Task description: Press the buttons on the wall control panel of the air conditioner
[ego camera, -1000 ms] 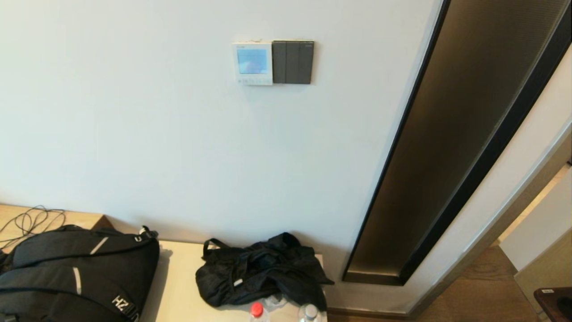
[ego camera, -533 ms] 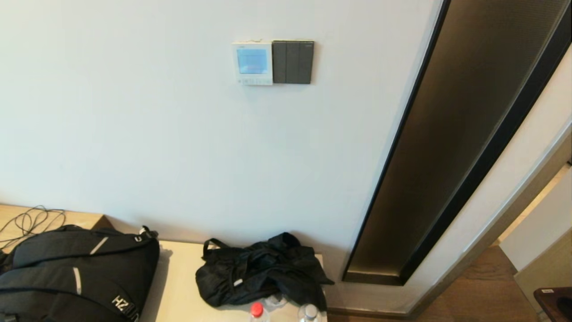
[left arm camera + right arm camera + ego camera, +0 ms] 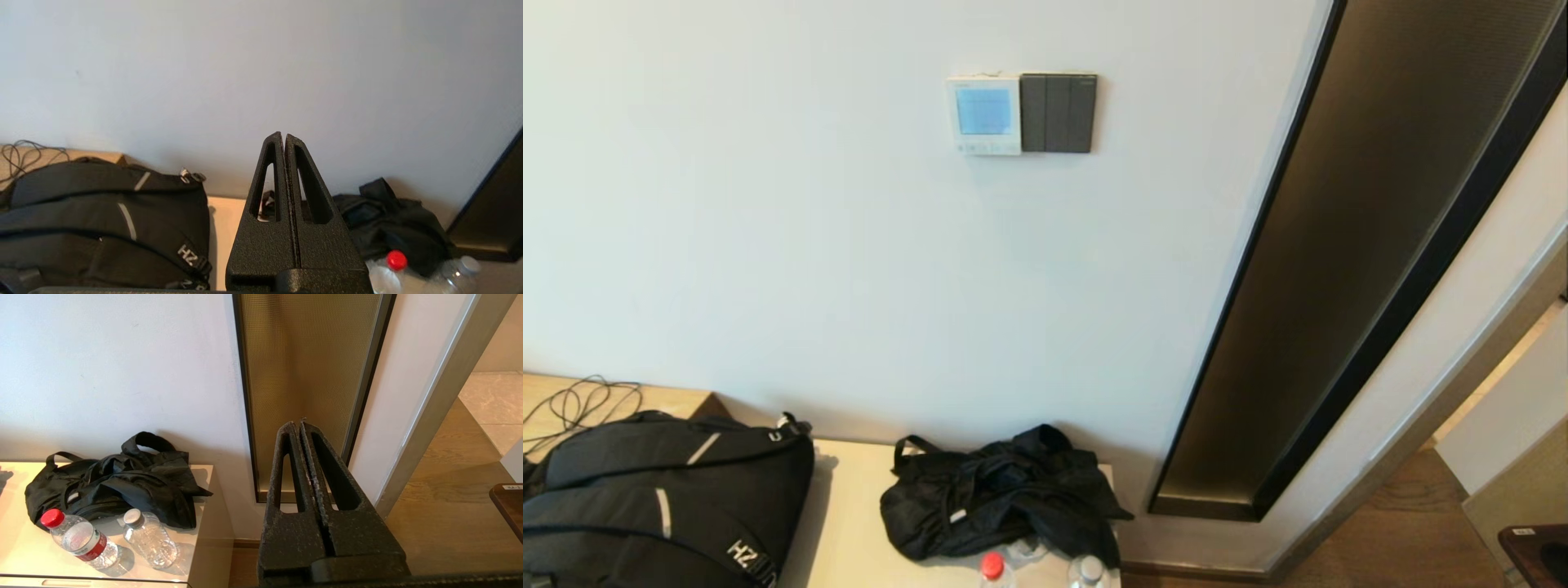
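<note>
1. The wall control panel (image 3: pixel 984 115) is sitting in the upper centre of my head view, white, its blue screen glowing. The buttons along its lower edge are reading as faint marks only; I am unable to tell them apart.
2. A dark switch plate (image 3: pixel 1058 113) is touching its right side.
3. Neither of my arms is showing in the head view.
4. My left gripper (image 3: pixel 284 136) is pointing at bare wall, fingers pressed together, holding nothing. The panel is lying outside this view.
5. My right gripper (image 3: pixel 300 424) is likewise closed and empty, facing the gold mesh panel (image 3: pixel 306 375).
6. Below, the backpack (image 3: pixel 662 498) is being cut off at the lower left edge; two bottles (image 3: pixel 992 567) are showing caps only.
</note>
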`<state>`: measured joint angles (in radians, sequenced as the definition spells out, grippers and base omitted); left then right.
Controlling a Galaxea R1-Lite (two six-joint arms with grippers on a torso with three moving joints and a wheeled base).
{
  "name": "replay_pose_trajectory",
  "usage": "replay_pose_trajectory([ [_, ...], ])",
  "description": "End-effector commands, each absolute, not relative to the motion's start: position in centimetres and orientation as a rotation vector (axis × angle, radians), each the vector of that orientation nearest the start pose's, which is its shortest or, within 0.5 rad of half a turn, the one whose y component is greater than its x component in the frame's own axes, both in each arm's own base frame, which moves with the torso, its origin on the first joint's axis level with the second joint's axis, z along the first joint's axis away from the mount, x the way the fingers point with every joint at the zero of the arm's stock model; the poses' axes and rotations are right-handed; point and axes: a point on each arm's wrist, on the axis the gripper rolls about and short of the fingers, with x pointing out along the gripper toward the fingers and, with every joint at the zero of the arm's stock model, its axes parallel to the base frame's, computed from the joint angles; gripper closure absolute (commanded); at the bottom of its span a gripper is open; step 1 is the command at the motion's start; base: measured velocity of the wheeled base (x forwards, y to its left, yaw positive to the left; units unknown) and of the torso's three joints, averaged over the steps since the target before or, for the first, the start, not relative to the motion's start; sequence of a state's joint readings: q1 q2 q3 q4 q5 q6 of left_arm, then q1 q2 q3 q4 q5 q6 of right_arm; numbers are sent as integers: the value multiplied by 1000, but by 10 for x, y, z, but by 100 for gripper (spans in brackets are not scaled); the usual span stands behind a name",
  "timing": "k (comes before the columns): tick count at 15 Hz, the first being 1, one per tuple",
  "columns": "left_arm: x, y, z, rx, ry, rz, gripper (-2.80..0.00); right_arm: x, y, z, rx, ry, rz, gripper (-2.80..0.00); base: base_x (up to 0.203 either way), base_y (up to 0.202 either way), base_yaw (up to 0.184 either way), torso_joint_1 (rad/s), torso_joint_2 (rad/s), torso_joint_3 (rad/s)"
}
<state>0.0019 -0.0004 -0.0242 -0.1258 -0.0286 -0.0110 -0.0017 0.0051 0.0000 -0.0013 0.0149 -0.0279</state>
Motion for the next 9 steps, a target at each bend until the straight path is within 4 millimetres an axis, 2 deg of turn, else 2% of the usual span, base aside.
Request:
replay_pose_trajectory([
  [1, -25, -1, 91, -2, -169, -20, 0, -22, 0, 76, -28, 3, 14, 0, 0, 0, 0, 0, 0, 0],
  [5, -26, 0, 95, 30, -213, -12, 0, -22, 0, 76, -28, 3, 14, 0, 0, 0, 0, 0, 0, 0],
  [9, -25, 0, 91, 48, -175, -9, 0, -22, 0, 76, -29, 3, 14, 0, 0, 0, 0, 0, 0, 0],
])
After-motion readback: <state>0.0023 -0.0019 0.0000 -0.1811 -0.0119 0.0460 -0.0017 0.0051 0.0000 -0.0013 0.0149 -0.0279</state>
